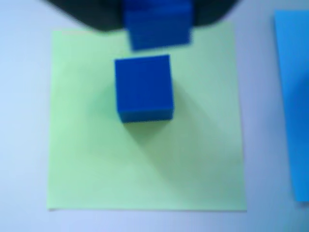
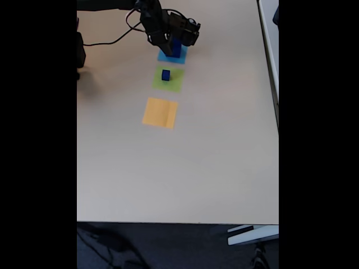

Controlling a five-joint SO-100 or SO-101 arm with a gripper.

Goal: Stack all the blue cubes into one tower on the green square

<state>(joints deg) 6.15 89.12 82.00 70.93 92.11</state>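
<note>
1. I am holding one blue cube, the carried cube (image 1: 157, 26), pinched in my gripper (image 1: 157, 19) at the top edge of the wrist view. The dark fingers are pressing on its two sides, though the frame cuts them off.
2. Taking the green square (image 1: 87, 159) as my landmark and reading the wrist view from left to right: bare pale table is lying left of the square, the resting cube (image 1: 144, 87) is sitting on the square a little above its middle, and a light-blue patch (image 1: 294, 96) is lying apart from the square at the right edge.
3. The carried cube is hanging over the square's top edge, just beyond the resting cube and apart from it.
4. In the fixed view my gripper (image 2: 175, 45) is hovering above the light-blue patch (image 2: 168, 56), with the green square (image 2: 175, 84) next down the row and an orange patch (image 2: 160, 112) beyond that.
5. To do this step well, I judge that I should be bringing the carried cube straight over the resting cube (image 2: 166, 74), keeping it level and its faces parallel to those below.
6. I should be lowering slowly until the faces meet, and only then spreading my fingers.
7. The risk is nudging the resting cube sideways, so I should be coming down from above, not sliding in.
</note>
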